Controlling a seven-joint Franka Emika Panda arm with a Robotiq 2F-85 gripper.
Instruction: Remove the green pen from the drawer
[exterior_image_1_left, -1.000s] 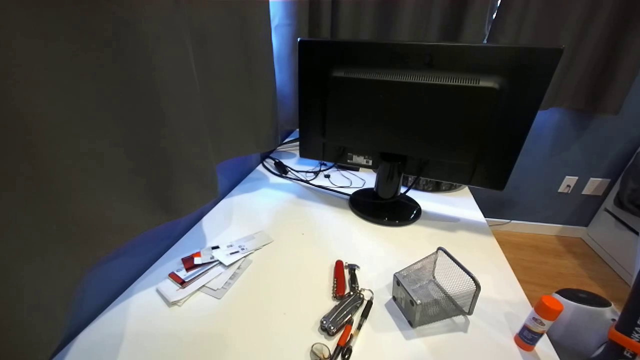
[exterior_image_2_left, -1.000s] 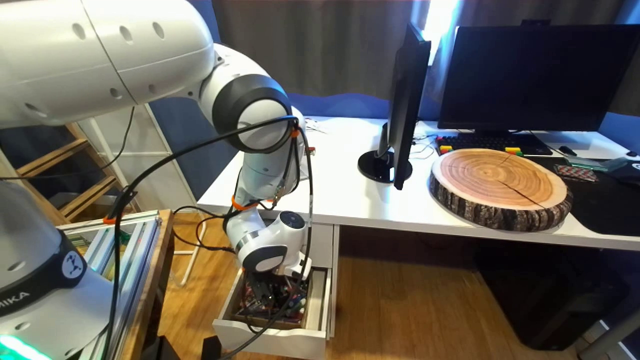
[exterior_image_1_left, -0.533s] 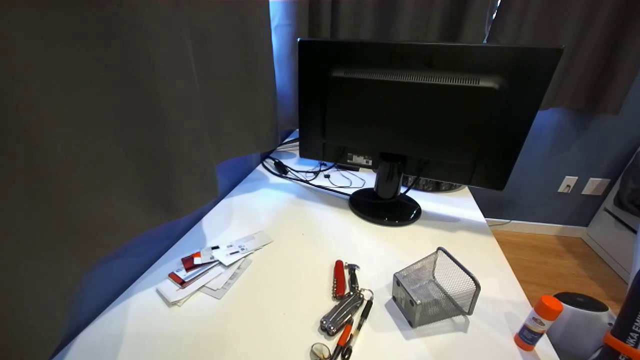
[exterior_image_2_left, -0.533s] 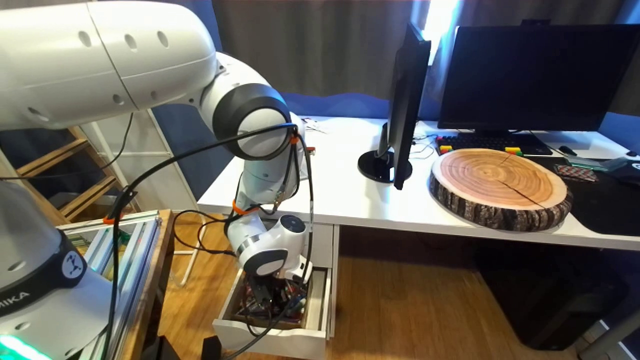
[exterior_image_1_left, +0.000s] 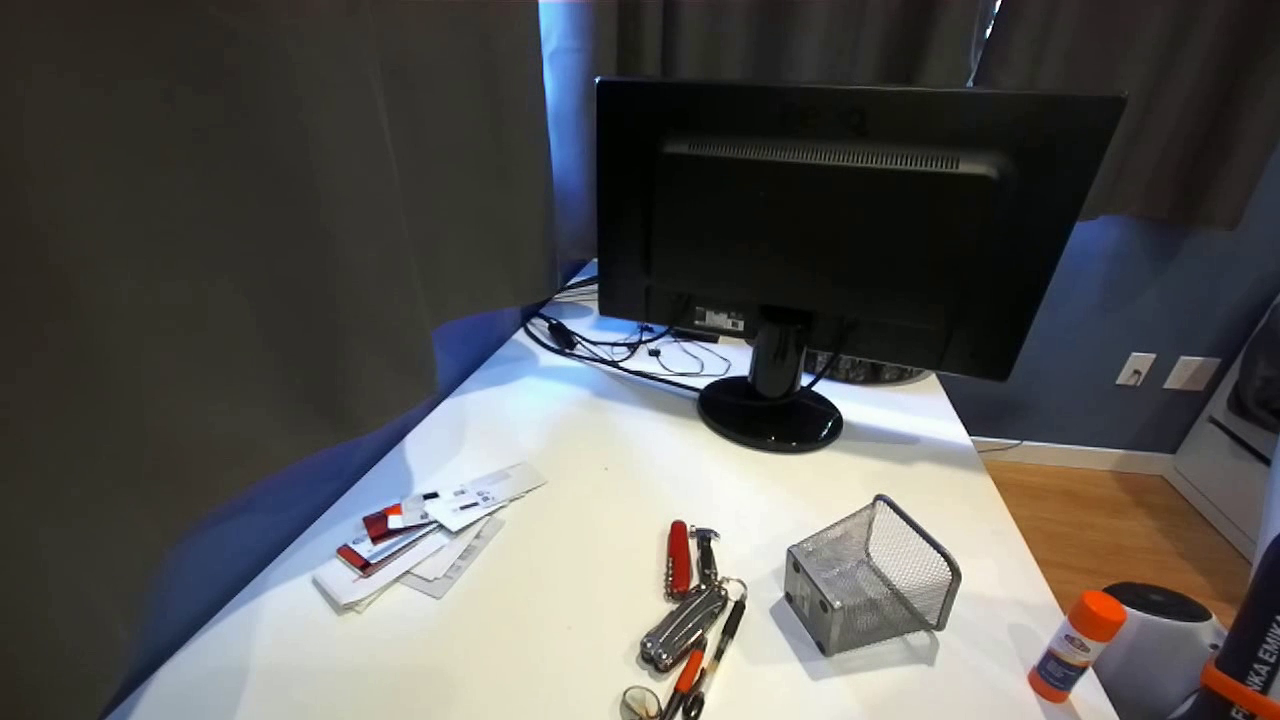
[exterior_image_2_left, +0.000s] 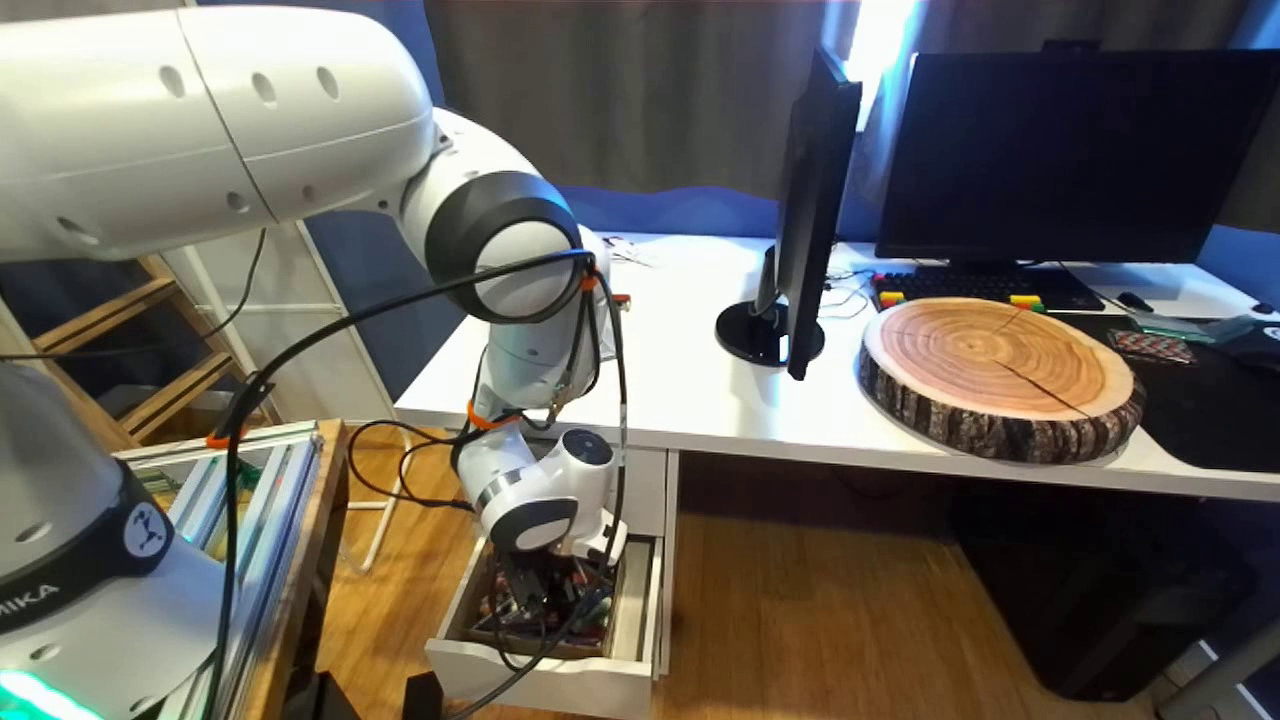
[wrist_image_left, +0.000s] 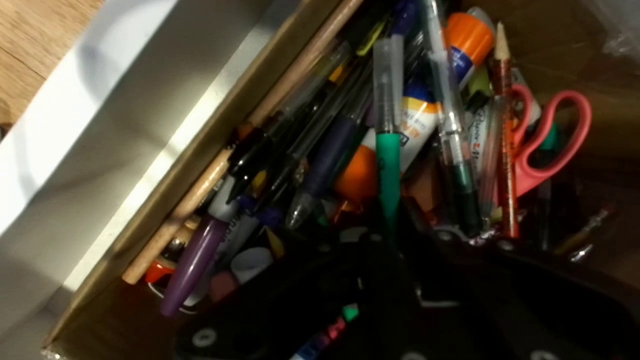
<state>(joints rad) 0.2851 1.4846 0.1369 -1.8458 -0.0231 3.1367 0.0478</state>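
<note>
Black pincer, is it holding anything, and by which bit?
The black pincer seems to grip the slim green pen by its end opposite the clear cap.

Glue stick, red pocketknife, black monitor on white desk

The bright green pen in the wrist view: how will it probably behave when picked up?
The bright green pen looks straight, so probably stiff. Its slim, plastic-like body suggests light weight. Its smooth-looking surface might let it slip or twist when pinched.
</note>
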